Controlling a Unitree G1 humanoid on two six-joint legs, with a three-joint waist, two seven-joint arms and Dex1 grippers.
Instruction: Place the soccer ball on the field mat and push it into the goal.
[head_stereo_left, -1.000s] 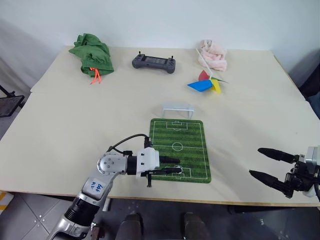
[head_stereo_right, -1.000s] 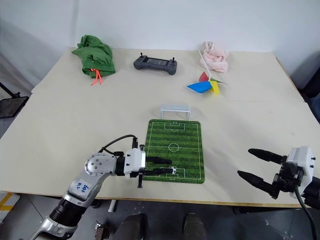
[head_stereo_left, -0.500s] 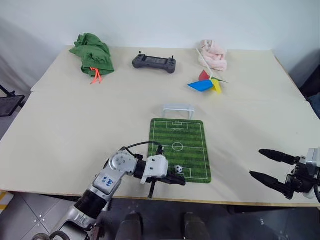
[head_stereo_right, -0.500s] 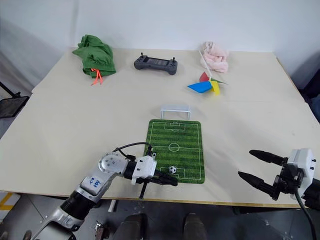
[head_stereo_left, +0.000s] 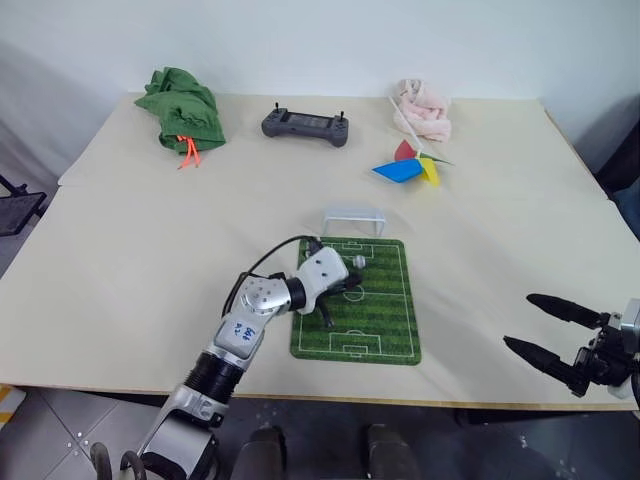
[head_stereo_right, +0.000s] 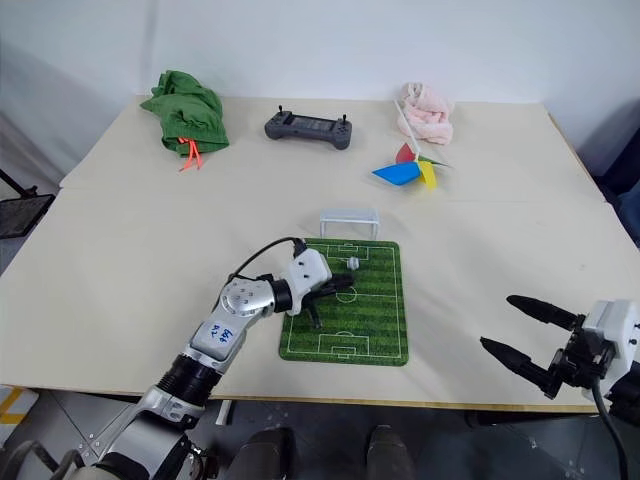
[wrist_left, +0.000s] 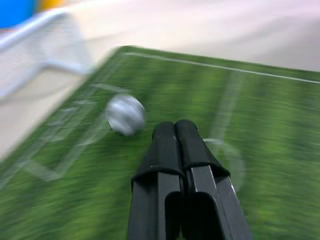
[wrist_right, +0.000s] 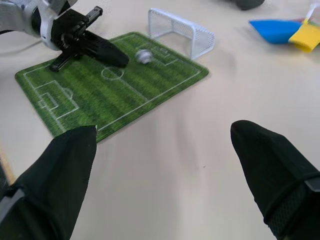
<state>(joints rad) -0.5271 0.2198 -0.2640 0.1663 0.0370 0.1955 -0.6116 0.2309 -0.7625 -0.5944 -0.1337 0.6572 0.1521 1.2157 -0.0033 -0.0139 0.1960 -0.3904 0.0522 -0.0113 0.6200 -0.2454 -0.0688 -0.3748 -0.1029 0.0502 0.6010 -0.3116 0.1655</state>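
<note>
- Rolling free on the field mat, the soccer ball is in the far penalty area, just short of the goal, which stands off the mat's far short edge on the tabletop.
- The left end effector lies low over the mat near the centre circle, its two fingers pressed together and holding nothing; the ball is a little past the tips and apart from them.
- From those tips the ball lies ahead and slightly to one side, and the goal mouth lies further along roughly the same line, which runs down the mat's long axis.
- The right end effector hangs spread wide and empty over the near right part of the tabletop, well apart from the mat, so the left arm is by far the nearer.
- Judging from this, the remaining push probably needs only a short nudge goalward, aimed so the ball does not slip past a post.
</note>
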